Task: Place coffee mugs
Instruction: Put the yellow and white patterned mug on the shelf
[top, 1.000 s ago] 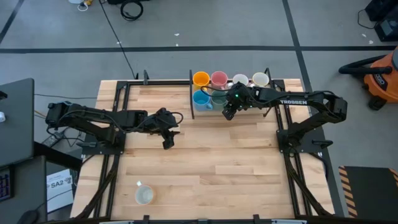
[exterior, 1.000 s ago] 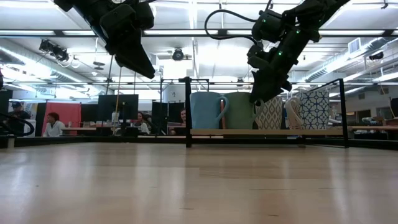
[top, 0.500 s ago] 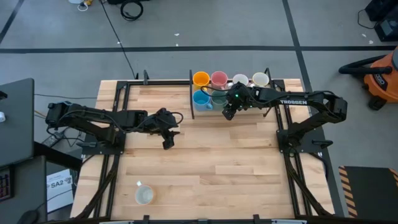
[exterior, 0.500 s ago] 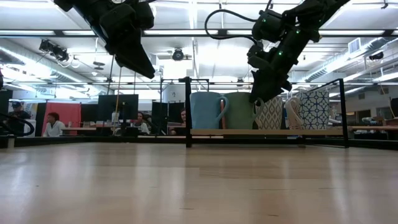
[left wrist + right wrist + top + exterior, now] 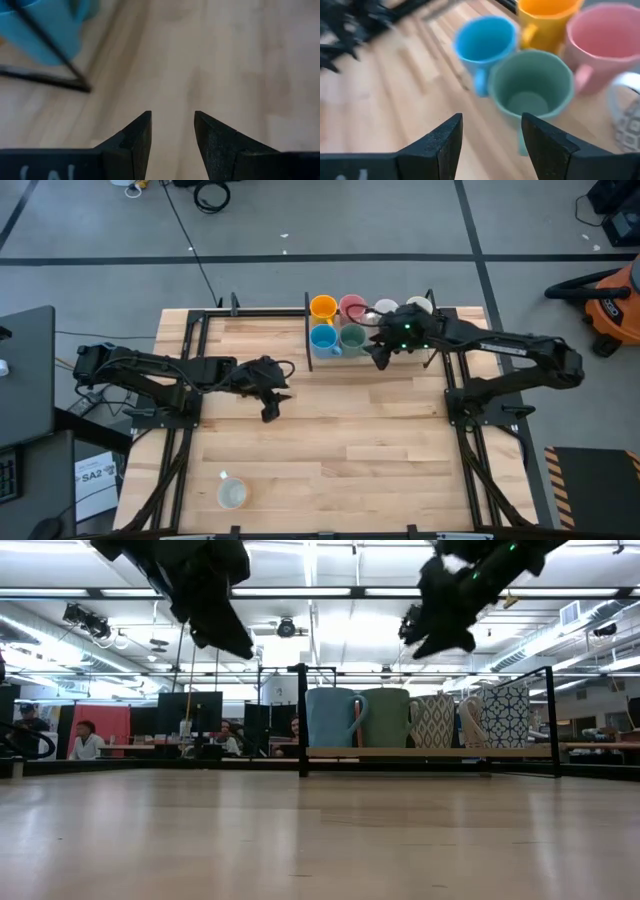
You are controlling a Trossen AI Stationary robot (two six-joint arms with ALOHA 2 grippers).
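Seven mugs stand on their bases in a black wire rack (image 5: 308, 340) at the table's far edge: orange (image 5: 322, 307), pink (image 5: 351, 307), three white (image 5: 420, 305) or patterned, light blue (image 5: 322, 338) and teal-green (image 5: 352, 338). Another white mug (image 5: 232, 494) sits alone near the table's near left corner. My right gripper (image 5: 381, 360) is open and hangs above the table, just right of the teal-green mug (image 5: 530, 85), touching nothing. My left gripper (image 5: 270, 408) is open over bare wood left of the rack.
The rack's black frame (image 5: 302, 720) stands up around the mugs, and its rail (image 5: 50, 60) lies close to my left gripper. The low view shows patterned mugs (image 5: 505, 715) at the rack's right end. Bare wood fills the table's middle and near right.
My right gripper has risen from beside the teal-green mug and shifted a little toward the table's right, now well above the mugs' rims. The teal-green mug stands where it was, uncovered in the high view.
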